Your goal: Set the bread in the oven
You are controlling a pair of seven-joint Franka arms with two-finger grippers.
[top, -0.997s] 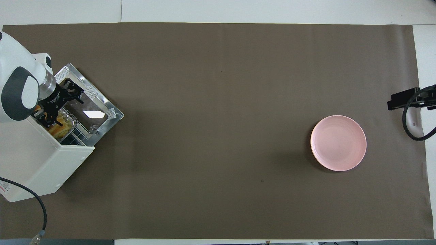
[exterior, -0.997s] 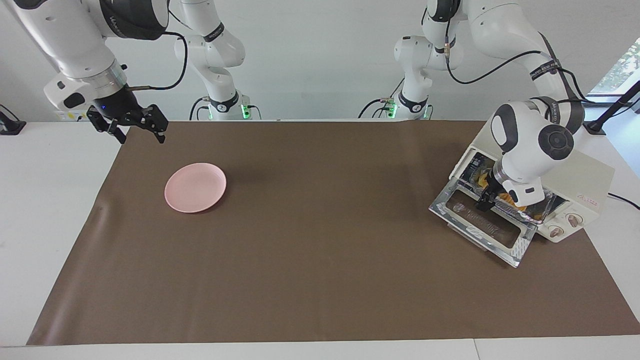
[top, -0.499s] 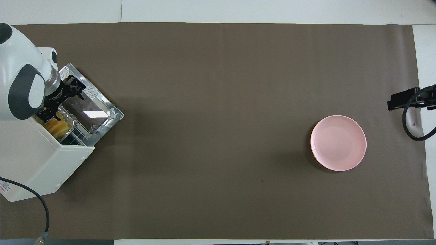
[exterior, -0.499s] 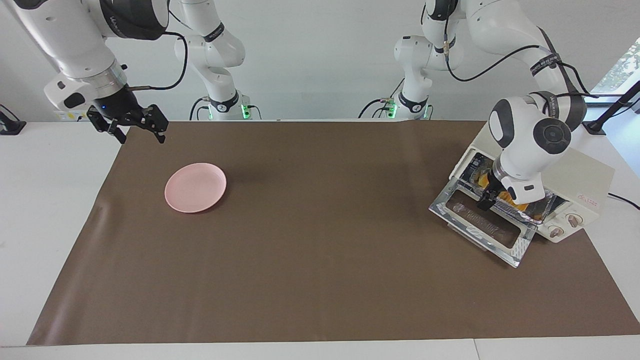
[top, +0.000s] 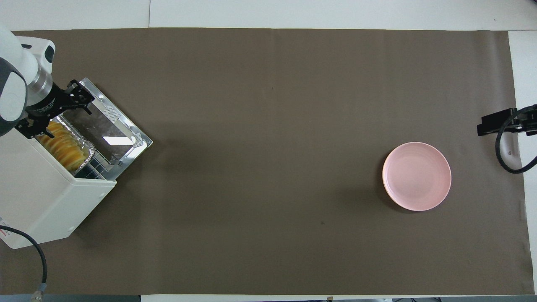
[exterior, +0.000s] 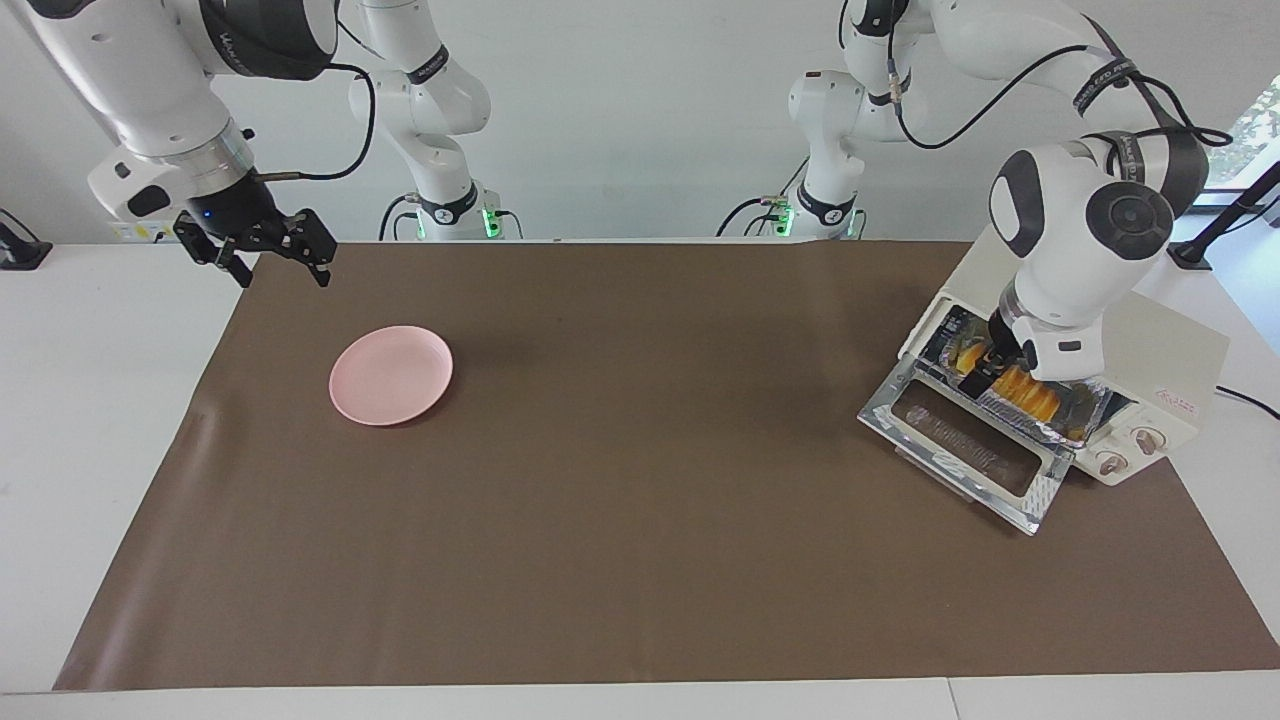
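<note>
Your bread [top: 63, 147] lies in the foil tray [exterior: 1040, 418] at the oven [top: 46, 201] mouth — left end effector [top: 52, 111] spread wide above it; right end effector [exterior: 265, 250] waits, also wide. Descend carelessly and you snag the tray rim — or strike the open door [exterior: 975, 455].

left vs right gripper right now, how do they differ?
The left gripper is over the oven's open mouth, above the bread in its foil tray; the right gripper hangs by the table edge, up from the pink plate. The left arm is working; the right waits. Both are open and hold nothing.
</note>
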